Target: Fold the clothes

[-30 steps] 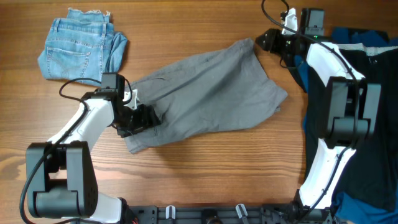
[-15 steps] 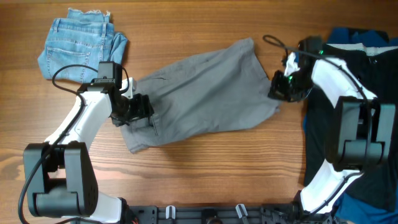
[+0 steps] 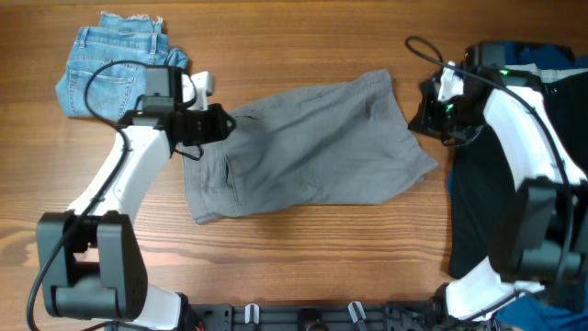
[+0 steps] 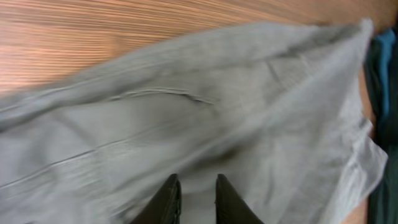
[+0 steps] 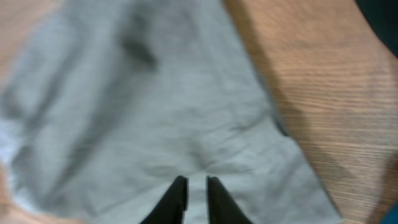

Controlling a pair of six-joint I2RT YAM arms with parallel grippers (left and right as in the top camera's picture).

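Grey shorts [image 3: 308,147] lie spread mid-bench, unfolded. Left gripper [image 3: 220,122] is hovering over their left end. Right gripper [image 3: 424,115] seems to hover beside the right end, view blurred. I judge: flattening step. Next: carry one end over the other

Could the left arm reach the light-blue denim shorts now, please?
Likely yes: the light-blue denim shorts lie beside its wrist, unobstructed, and the left gripper holds nothing.
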